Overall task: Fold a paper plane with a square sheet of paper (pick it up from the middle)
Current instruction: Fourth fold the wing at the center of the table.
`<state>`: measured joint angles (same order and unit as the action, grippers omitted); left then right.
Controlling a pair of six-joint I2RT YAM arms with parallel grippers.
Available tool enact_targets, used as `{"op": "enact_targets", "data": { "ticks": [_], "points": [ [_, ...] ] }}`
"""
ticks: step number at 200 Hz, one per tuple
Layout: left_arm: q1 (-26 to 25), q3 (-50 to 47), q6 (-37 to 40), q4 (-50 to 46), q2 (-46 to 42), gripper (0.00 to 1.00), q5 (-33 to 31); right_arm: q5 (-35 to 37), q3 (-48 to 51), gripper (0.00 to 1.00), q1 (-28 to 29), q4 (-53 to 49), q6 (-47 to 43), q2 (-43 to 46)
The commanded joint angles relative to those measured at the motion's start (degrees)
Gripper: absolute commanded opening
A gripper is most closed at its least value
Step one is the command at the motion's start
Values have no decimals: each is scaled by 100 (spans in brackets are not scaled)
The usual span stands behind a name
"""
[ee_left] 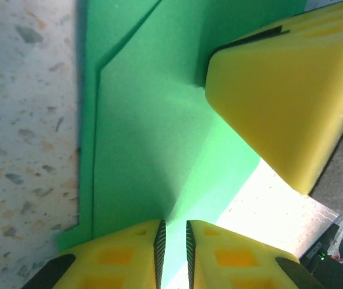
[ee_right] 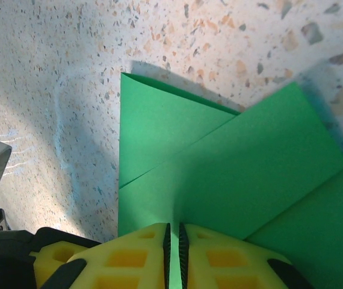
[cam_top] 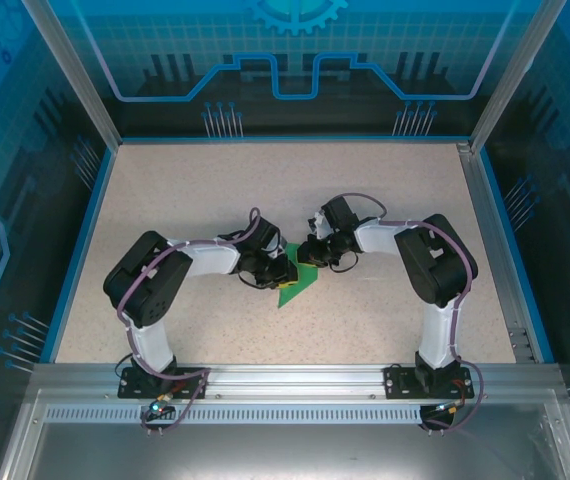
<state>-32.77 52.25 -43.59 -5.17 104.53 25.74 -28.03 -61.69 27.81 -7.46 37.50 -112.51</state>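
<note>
You have no legible text, label, brand, number or sign in any view. The blue wall panels [cam_top: 295, 60] at 12 o'clock carry only a grid, circuit-style lines and a gear emblem [cam_top: 297, 14], with no lettering. The green paper [ee_right: 219, 174] is plain and unmarked. The speckled counter [cam_top: 215, 190] bears no markings.

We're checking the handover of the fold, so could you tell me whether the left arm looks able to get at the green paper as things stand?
Probably yes: the left gripper is already right over the green paper, its fingers almost together at the sheet's edge, with the right gripper's yellow finger alongside.
</note>
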Motion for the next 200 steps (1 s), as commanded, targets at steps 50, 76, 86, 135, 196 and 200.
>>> {"op": "enact_targets", "data": {
  "ticks": [50, 76, 86, 135, 196, 200],
  "points": [
    [21, -738, 283, -548, -678, 23, 159, 465, 173, 16, 48, -273, 12, -272],
    [0, -654, 203, -549, -1037, 25, 251, 461, 210, 16, 49, -258, 12, -263],
    [-15, -608, 167, -534, -1139, 26, 291, 450, 206, 16, 43, -256, 12, -272],
    [-148, -607, 120, -386, -998, 27, 734, 435, 178, 16, 57, -238, 30, -318],
    [-201, -1070, 271, -468, -557, 26, 569, 449, 175, 17, 66, -315, -18, -298],
    [-199, -1108, 287, -476, -548, 26, 554, 456, 167, 17, 61, -325, -25, -298]
  ]
}}
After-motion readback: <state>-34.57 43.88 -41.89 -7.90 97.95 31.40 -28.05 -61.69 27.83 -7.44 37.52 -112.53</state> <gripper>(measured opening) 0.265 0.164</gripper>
